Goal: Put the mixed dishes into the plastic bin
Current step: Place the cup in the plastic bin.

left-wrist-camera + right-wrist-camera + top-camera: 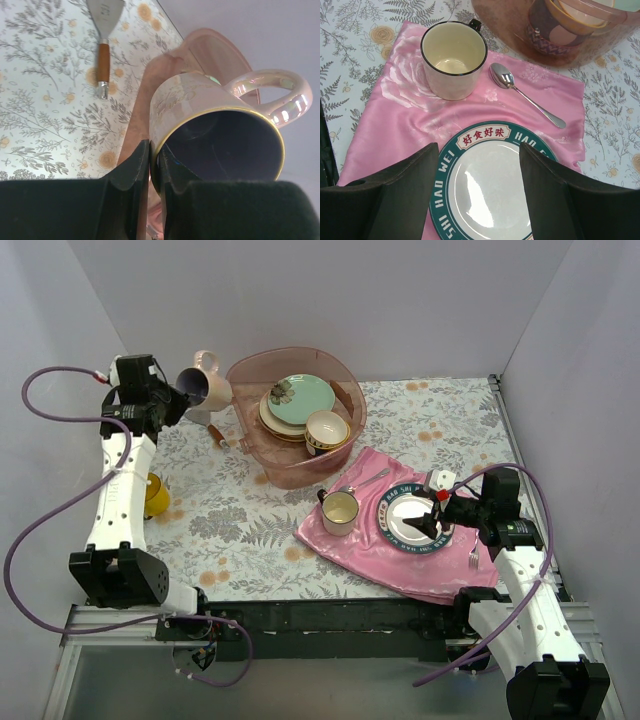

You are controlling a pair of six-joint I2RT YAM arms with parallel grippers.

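Left claw (154,167) pinched on rim of pale mug (200,110), aloft just left of plastic bin (290,352).
Mug tipped sideways, handle up. Right claw (477,150) spread wide, low over lettered plate (485,200) on pink cloth (410,110). Mint-green plate (300,398) and small bowl (326,430) inside bin; yellow mug (156,496) on desk (240,520), half hidden by left arm (120,500).
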